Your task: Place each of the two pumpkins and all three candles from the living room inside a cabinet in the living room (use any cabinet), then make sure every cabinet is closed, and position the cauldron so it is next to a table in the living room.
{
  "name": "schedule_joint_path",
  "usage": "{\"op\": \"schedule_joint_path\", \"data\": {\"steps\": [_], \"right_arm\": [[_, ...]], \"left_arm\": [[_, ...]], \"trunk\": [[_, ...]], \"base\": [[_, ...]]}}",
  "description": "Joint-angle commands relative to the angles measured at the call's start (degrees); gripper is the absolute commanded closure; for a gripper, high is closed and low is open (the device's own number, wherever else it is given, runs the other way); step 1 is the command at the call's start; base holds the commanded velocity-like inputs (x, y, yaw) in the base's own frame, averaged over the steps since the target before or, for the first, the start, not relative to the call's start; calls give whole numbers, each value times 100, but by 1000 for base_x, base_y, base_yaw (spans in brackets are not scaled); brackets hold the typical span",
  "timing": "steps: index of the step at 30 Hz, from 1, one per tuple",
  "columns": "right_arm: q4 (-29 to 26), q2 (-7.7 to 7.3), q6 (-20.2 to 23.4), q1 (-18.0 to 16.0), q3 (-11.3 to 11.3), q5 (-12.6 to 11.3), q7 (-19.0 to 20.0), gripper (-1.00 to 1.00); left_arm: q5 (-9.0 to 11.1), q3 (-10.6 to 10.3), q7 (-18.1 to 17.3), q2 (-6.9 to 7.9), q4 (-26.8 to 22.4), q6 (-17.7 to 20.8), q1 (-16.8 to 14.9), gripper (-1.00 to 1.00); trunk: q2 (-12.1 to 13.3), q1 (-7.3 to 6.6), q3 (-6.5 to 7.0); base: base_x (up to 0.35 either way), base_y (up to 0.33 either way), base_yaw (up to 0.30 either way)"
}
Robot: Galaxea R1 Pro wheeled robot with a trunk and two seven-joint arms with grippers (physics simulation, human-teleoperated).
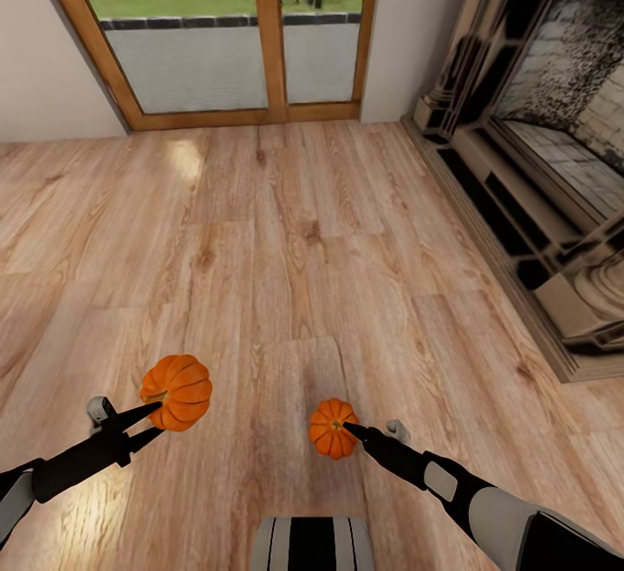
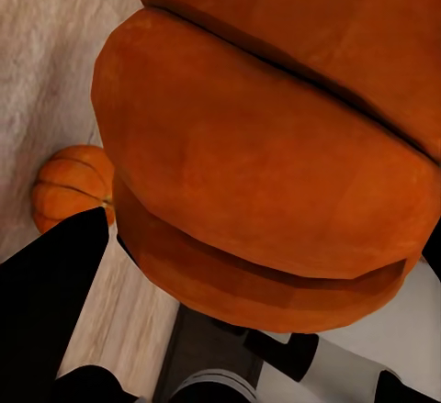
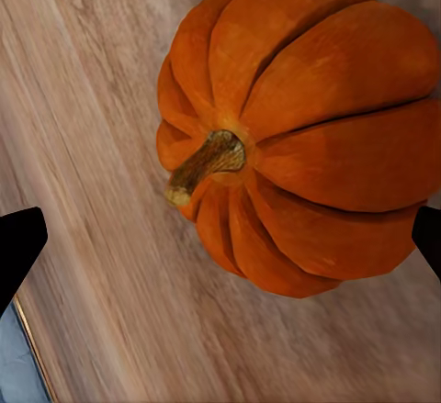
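Note:
Of two bright-orange ribbed pumpkins, one hangs above the wood floor and the other rests on it. My left gripper (image 1: 162,417) is shut on the larger-looking pumpkin (image 1: 178,392), whose orange skin (image 2: 266,164) sits right against the left wrist camera. My right gripper (image 1: 351,429) is open at the other pumpkin (image 1: 331,429). Its stem (image 3: 204,166) points at the right wrist camera, and the dark fingertips (image 3: 18,247) stand at its sides. That same pumpkin (image 2: 73,187) also appears past the left gripper. The candles, cabinet, cauldron and table are out of view.
A stone fireplace (image 1: 537,164) with a raised hearth runs along the right side. Wood-framed glass doors (image 1: 234,34) close the far wall. Open wood floor (image 1: 286,233) lies between. My own base (image 1: 312,545) is at the near edge.

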Motion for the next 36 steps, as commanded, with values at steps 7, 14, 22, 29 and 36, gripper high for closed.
{"op": "schedule_joint_path", "data": {"steps": [7,14,22,29,36], "right_arm": [[2,-3,50,-2,24,-61,-34,-100],[-2,-2,55,-2,24,-61,-250,-100],[-10,-3,52,-2,24,-65,-556,-100],[-13,-2,38,-2,21,-70,-587,-100],[-19,-3,-100,-2,23,-68,-560,-100]], "left_arm": [[27,7,5,4,2,40,-1,100],[27,7,5,3,2,40,-1,100],[24,7,5,-4,2,40,-1,100],[24,7,5,-2,2,41,-1,100],[26,10,5,4,3,40,-1,100]], "trunk": [[-1,-1,-3],[-8,12,-114],[-19,32,-291],[-25,45,-402],[-25,45,-402]], "base": [[0,1,0],[0,0,0],[0,0,0],[0,0,0],[0,0,0]]}}
